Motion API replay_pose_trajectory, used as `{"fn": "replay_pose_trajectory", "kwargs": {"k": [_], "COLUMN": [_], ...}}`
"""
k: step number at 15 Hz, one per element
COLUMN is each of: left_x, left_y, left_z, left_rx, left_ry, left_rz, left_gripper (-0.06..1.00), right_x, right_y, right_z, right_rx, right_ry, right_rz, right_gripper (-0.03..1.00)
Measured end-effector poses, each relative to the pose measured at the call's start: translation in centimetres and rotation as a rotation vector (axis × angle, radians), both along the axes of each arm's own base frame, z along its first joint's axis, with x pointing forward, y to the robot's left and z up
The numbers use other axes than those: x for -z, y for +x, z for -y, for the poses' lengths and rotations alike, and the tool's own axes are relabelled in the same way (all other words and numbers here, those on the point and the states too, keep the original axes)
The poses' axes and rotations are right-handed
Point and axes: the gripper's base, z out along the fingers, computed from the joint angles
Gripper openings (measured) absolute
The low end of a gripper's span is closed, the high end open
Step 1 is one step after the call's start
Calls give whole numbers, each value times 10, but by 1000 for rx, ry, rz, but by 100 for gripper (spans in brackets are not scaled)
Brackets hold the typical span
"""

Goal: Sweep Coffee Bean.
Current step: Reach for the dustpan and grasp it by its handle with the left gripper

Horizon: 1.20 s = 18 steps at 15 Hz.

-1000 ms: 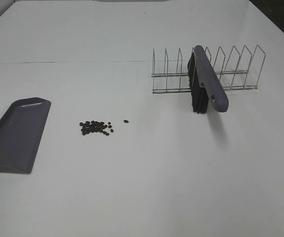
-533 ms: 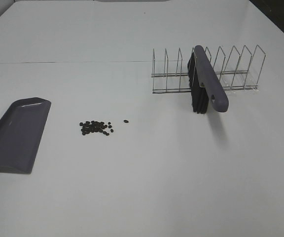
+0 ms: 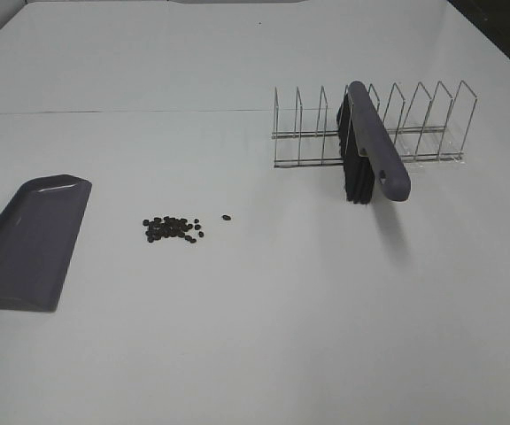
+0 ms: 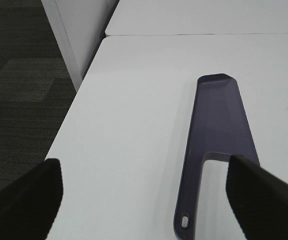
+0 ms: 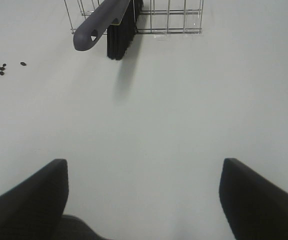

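A small pile of dark coffee beans lies on the white table, with one stray bean to its right. The grey-purple dustpan lies flat at the left edge; the left wrist view shows it whole. The grey-purple brush with black bristles rests in a wire rack at the back right; it also shows in the right wrist view. My left gripper is open and empty, short of the dustpan's handle. My right gripper is open and empty, well short of the brush. Neither arm shows in the high view.
The table's left edge drops to a dark carpeted floor beside the dustpan. A seam runs across the table behind the rack. Bare white table lies between the beans and the brush.
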Motion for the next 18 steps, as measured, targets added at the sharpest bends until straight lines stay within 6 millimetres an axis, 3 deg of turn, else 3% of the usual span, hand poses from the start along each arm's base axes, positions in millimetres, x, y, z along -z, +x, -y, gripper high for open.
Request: {"fn": "replay_pose_trajectory", "kwargs": {"k": [18], "left_x": [0], "left_y": [0], "left_z": [0], "left_rx": [-1], "left_ry": [1], "left_rz": [0], "left_gripper": [81], "right_x": [0], "right_y": [0], "right_z": [0], "right_rx": [0], "right_ry": [0], "right_rz": [0], "right_gripper": [77]}}
